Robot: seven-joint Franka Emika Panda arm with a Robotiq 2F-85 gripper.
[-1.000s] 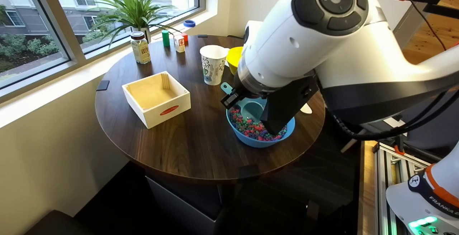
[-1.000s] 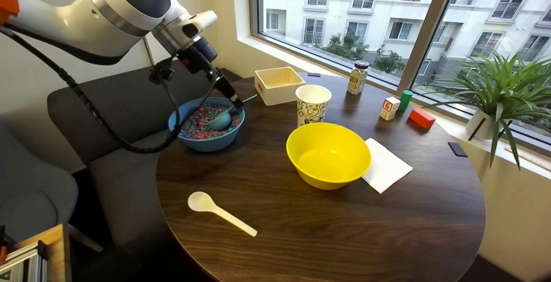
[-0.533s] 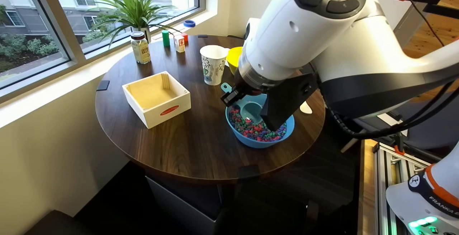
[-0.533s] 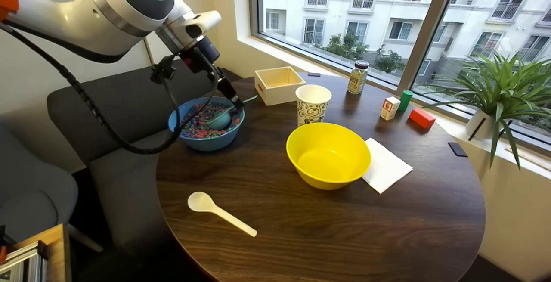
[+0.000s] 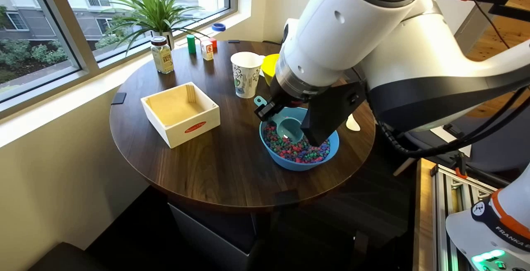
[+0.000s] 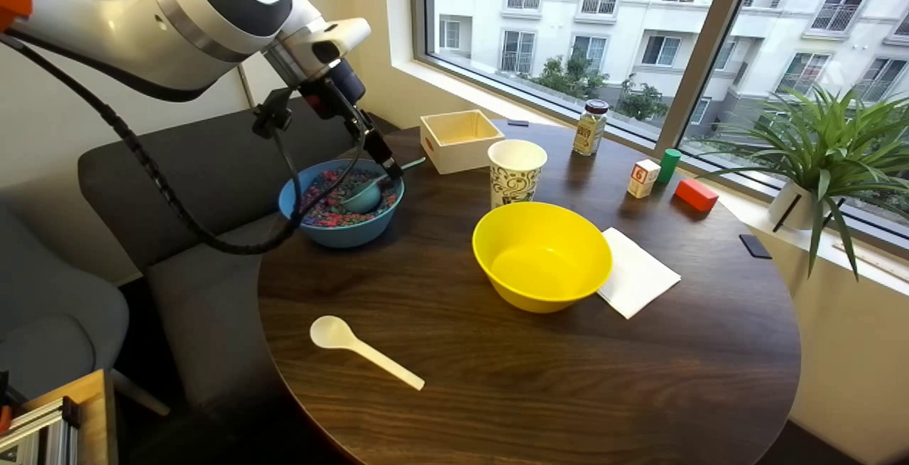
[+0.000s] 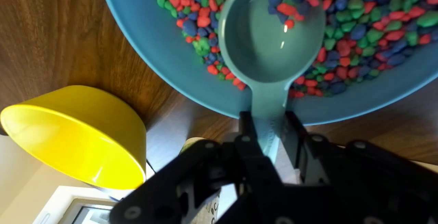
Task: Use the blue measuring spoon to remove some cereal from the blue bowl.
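Likely step: scooping; claw (image 7: pixel 268 123) clamps spoon (image 7: pixel 268 58), lightly loaded, dipped into bowl (image 7: pixel 191 77); next, push deeper into cereal (image 7: pixel 359 36)

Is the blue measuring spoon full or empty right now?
Nearly empty. In the wrist view, the blue measuring spoon holds only a small cluster of cereal; most of its inner surface shows bare.

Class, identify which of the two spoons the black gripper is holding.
The round-cupped blue plastic measuring spoon: the gripper clamps its handle, while the slim white spoon lies apart, on the dark wood-grain table.
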